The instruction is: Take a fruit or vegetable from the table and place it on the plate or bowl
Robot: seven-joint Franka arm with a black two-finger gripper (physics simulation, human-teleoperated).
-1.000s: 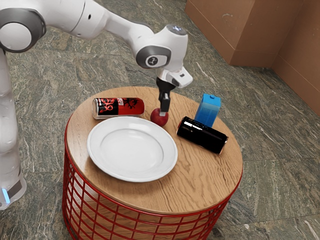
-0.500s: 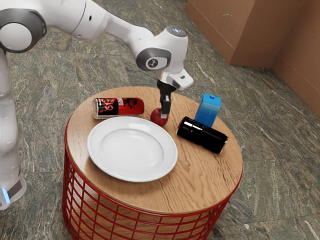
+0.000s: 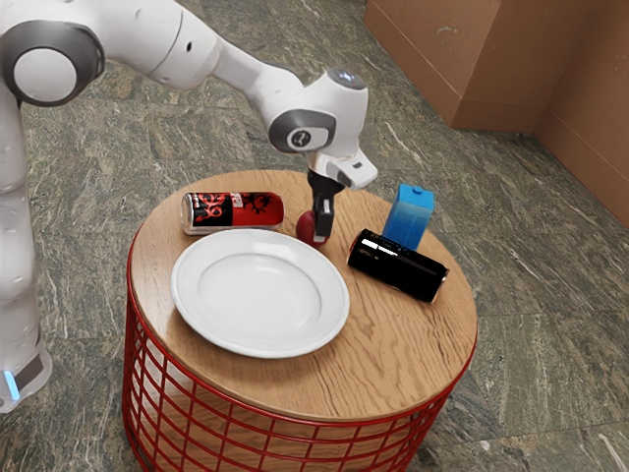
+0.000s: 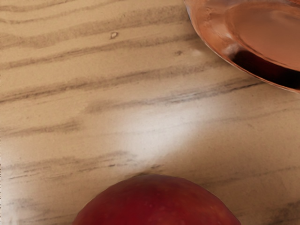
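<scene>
The tool [image 3: 320, 222] is down at the red apple [image 3: 306, 229], which rests on the table [image 3: 393, 344] near its far edge, just beyond the white plate [image 3: 201, 295]. Whether the tool is clenched on the apple I cannot tell. A red can [image 3: 233, 211] lies nearby.

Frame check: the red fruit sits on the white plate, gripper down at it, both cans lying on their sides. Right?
No. The red fruit is on the wooden table just beyond the white plate's rim, not on it, as the exterior view shows. The gripper is down at it, and the red can and black can lie on their sides.
</scene>
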